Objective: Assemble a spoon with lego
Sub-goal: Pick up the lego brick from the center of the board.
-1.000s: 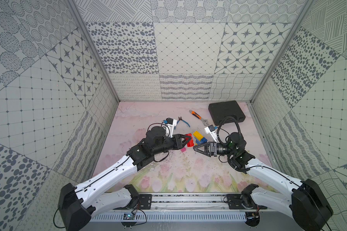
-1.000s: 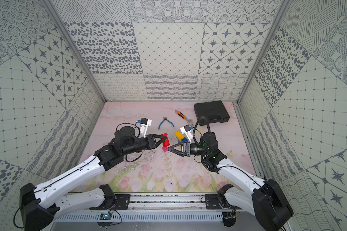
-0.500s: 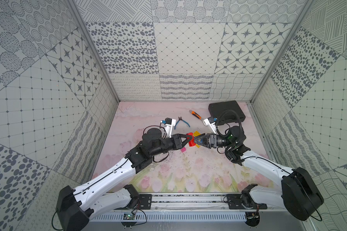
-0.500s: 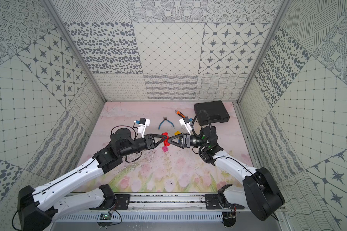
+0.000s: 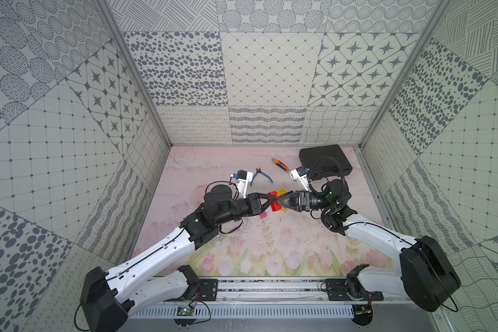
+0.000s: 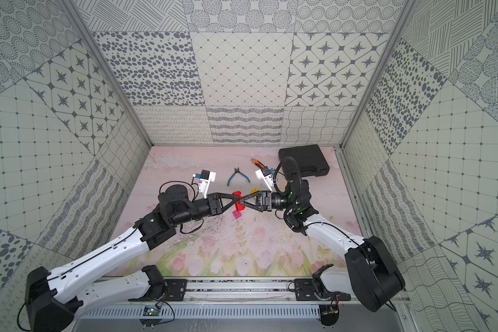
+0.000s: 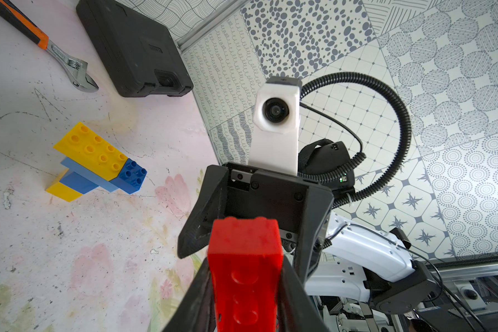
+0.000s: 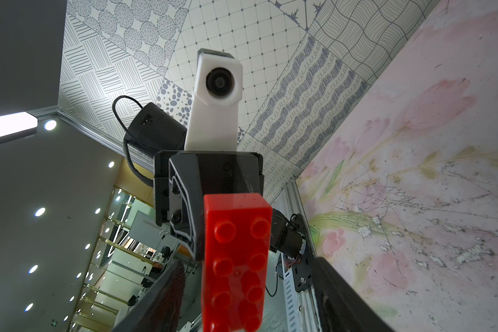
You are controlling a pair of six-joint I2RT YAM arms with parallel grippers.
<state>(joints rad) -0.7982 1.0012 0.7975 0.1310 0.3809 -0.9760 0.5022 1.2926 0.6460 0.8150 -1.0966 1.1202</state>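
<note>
- The left tool (image 5: 273,199) is clamped on one end of the red oblong studded plastic brick (image 8: 236,253), holding it above the middle of the bench (image 5: 270,253), seemingly for a handover.
- The right tool (image 5: 282,199) has its jaws apart, flanking the brick's free end with a gap on each side.
- The part-built yellow-and-blue brick spoon (image 7: 98,161) lies on the bench below the tools, slightly right.

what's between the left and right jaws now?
A red oblong plastic lego brick: left jaws clamp one end, right jaws straddle the other, gaps either side. Clearest in the right wrist view.
</note>
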